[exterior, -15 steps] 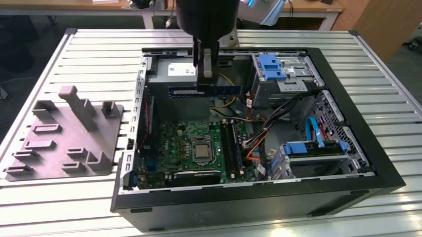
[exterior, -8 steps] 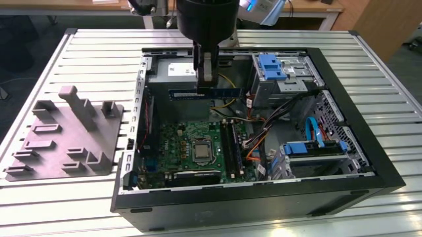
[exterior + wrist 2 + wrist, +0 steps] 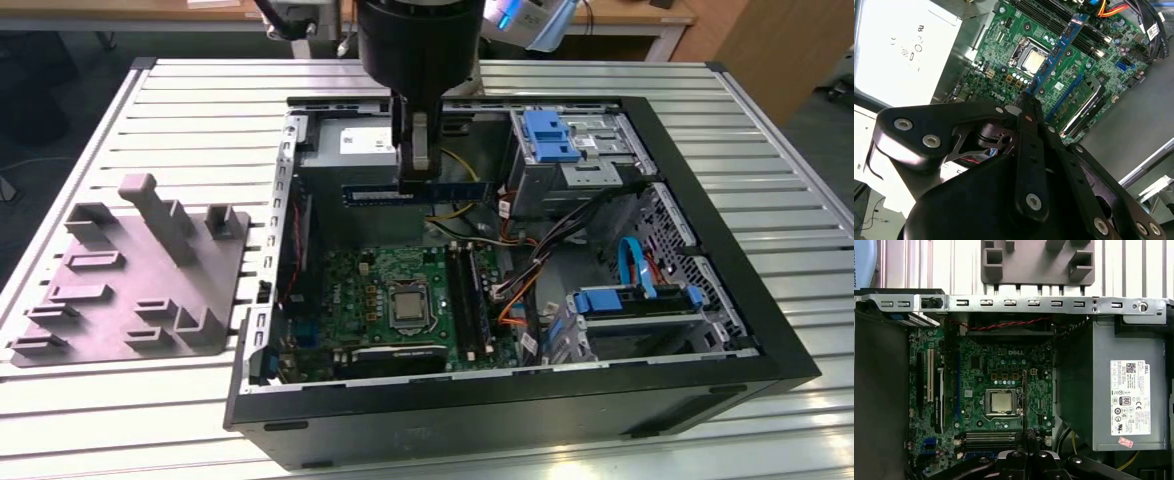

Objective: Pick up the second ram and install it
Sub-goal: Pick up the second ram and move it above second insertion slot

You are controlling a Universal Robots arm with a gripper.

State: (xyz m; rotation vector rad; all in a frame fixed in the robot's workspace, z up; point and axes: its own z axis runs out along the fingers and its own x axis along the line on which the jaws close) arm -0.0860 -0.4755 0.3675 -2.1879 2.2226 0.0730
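Gripper [image 3: 418, 182]: clenched on the second ram [image 3: 461, 189], above the motherboard [image 3: 380, 290].
Slots [image 3: 467, 290]: 5 o'clock from it, exterior view.
Risk: a tilted stick may miss its slot.

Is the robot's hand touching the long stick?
Touching. In the exterior view the fingers pinch the ram at its middle; in the second wrist view it juts out from between them.

Pale slatted metal table [image 3: 187, 100], wooden desk [image 3: 627, 17] behind, grey floor [image 3: 825, 150] beside
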